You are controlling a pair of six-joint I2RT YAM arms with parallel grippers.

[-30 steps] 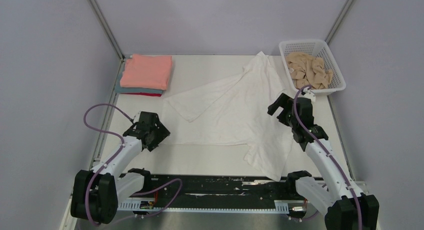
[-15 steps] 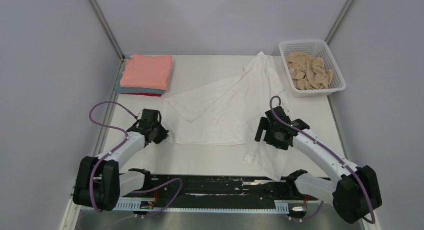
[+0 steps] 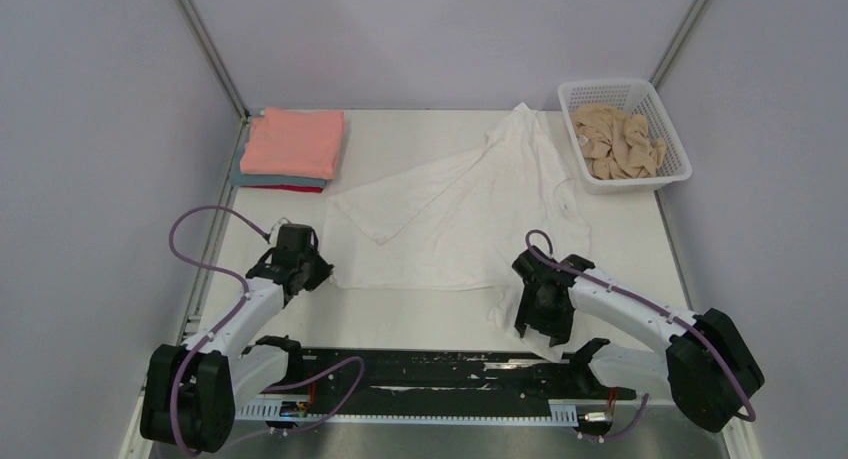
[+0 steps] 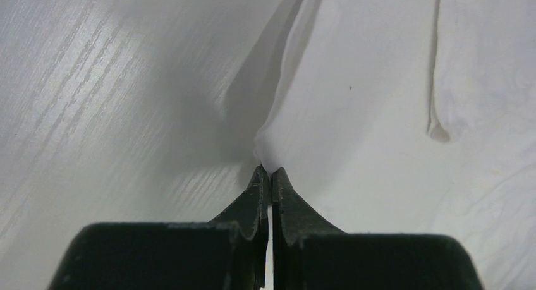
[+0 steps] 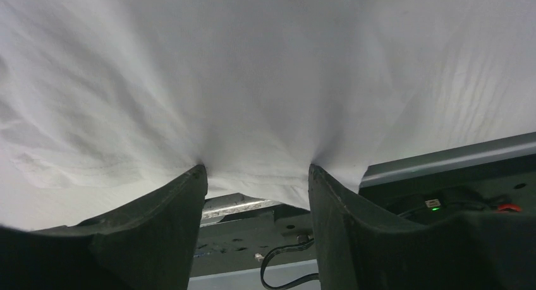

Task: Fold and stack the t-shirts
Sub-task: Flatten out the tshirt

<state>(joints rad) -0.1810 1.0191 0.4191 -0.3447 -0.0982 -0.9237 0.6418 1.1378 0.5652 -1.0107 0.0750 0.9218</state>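
A large white t-shirt (image 3: 460, 219) lies spread and crumpled across the middle of the table. My left gripper (image 3: 312, 275) is at its near-left corner, shut on a pinch of the white cloth (image 4: 297, 113), which peaks up between the fingertips (image 4: 258, 179). My right gripper (image 3: 536, 327) is over the shirt's near-right flap at the table's front edge. Its jaws stand apart, with the tips pressed into the hem (image 5: 253, 176). Folded salmon-pink (image 3: 293, 142), teal (image 3: 258, 180) and red (image 3: 303, 188) shirts are stacked at the back left. A tan shirt (image 3: 620, 144) lies bunched in the basket.
The white mesh basket (image 3: 578, 88) stands at the back right corner. A black rail (image 3: 430, 374) with cables runs along the near edge under the right gripper. Grey walls close in the left, right and back sides.
My left gripper moved in to the shirt's corner and shut on it. My right arm swung down from near the basket to the near-right flap, its jaws narrowing.
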